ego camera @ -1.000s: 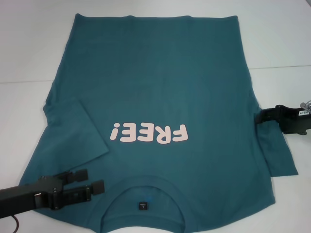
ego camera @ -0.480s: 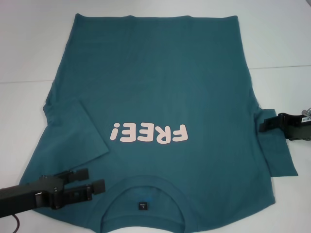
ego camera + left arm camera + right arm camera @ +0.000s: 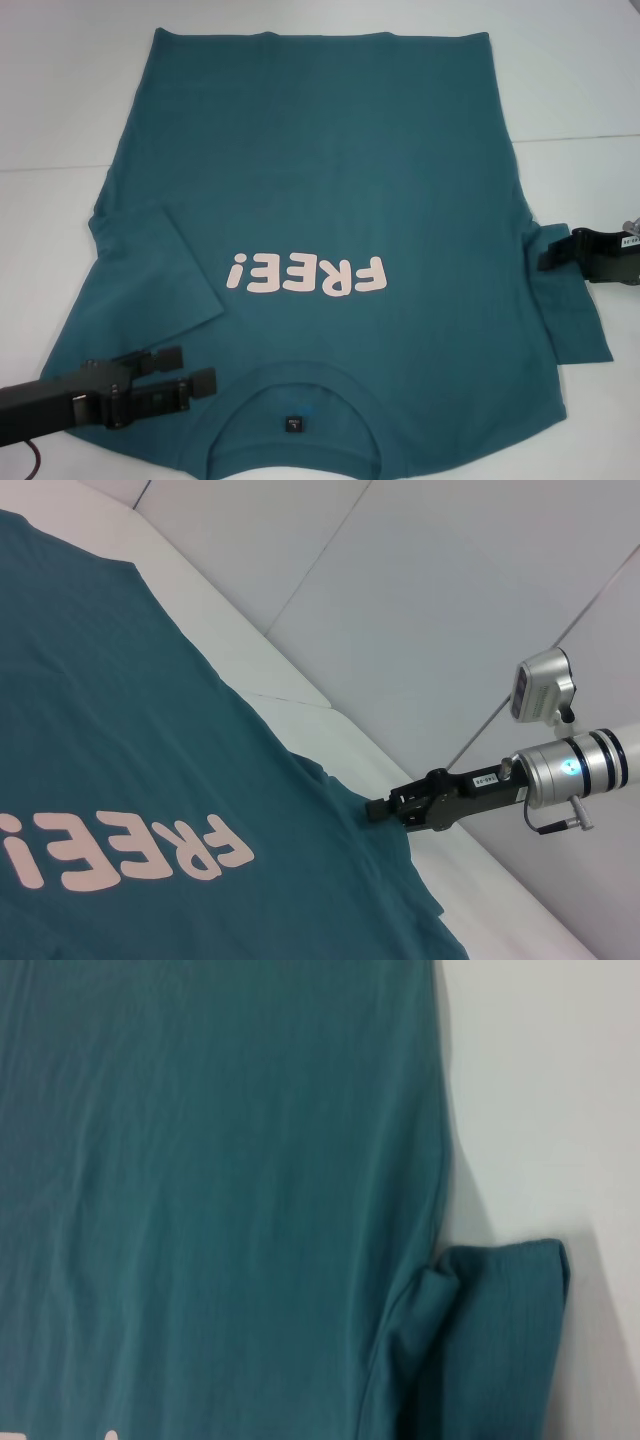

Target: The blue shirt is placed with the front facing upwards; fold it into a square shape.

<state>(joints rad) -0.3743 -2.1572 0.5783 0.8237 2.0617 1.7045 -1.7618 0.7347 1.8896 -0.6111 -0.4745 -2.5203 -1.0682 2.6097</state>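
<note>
While the table [image 3: 60, 90] fills the head view as a pale ground, the shirt [image 3: 330, 170] covers most of it, lying flat with its collar [image 3: 292, 385] at the bottom centre and its hem along the top edge. The pink print [image 3: 305, 275] reads upside down in the lower middle. One sleeve is already turned in over the body at the left of the frame (its slanted edge shows plainly); the other sleeve [image 3: 575, 320] lies spread at the right.

The left gripper [image 3: 200, 372] sits at the lower left, above the shoulder beside the collar, its two fingers parted with nothing between them. The right gripper [image 3: 545, 252] is at the right edge, its tip at the shirt's side seam above the spread sleeve; whether its fingers are parted or closed on cloth I cannot tell.

The step in hand looks to be the second sleeve fold. Done well, the right gripper would pinch only the sleeve's top layer near its outer edge and carry it inward low and level, so the body does not drag or wrinkle.

The left wrist view shows the right gripper [image 3: 385, 808] from the side, its tip touching the shirt's edge. The right wrist view shows no fingers, only the side seam and a rumpled sleeve [image 3: 500, 1340] beside it.
</note>
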